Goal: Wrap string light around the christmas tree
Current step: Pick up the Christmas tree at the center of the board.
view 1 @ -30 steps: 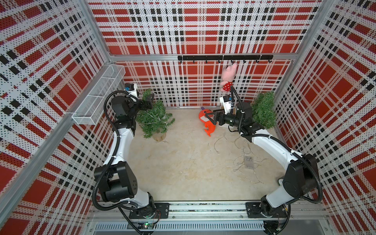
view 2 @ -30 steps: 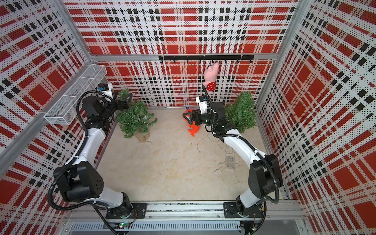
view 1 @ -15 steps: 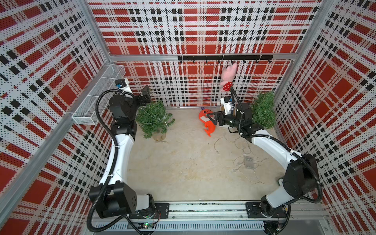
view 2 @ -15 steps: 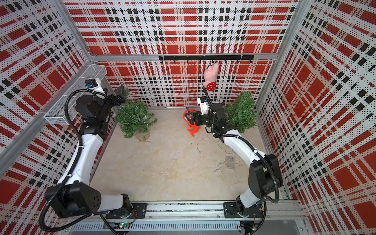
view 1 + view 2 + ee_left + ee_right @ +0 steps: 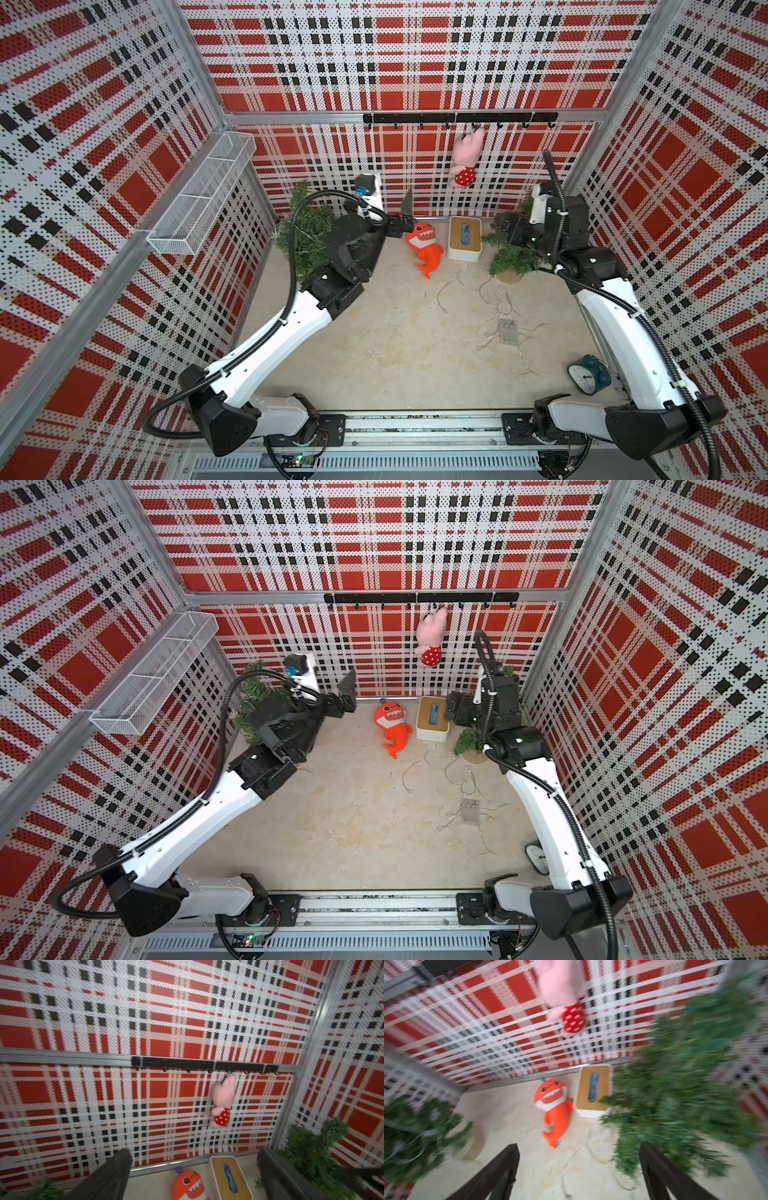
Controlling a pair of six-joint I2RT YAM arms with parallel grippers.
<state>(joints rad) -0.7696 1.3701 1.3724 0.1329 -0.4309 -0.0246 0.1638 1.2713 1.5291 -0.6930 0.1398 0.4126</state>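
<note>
On the left wall hangs a wire basket [image 5: 203,195], and below it the left christmas tree [image 5: 305,235] stands in the far left corner of the desk [image 5: 374,357], half hidden behind my left arm. My left pincer [image 5: 405,218] is raised off the desk just beside that tree, its jaws wide apart with nothing between them, pointing toward the back wall. Next comes an orange shark plush [image 5: 426,249] lying flat, close beside a white tissue box [image 5: 464,239] with a wooden top. Above these a pink plush [image 5: 467,160] in a red spotted dress hangs from the black hook rail [image 5: 457,118]. My right pincer [image 5: 505,226] hovers at the upper branches of the right christmas tree [image 5: 513,262], jaws spread wide and gripping nothing. The string light [image 5: 508,332] lies loose on the desk in front of that right tree, its thin wire straggling from near the shark toward my right arm, not wrapped around the right tree as far as I can see. A teal alarm clock [image 5: 588,376] rests near the right arm's base.
</note>
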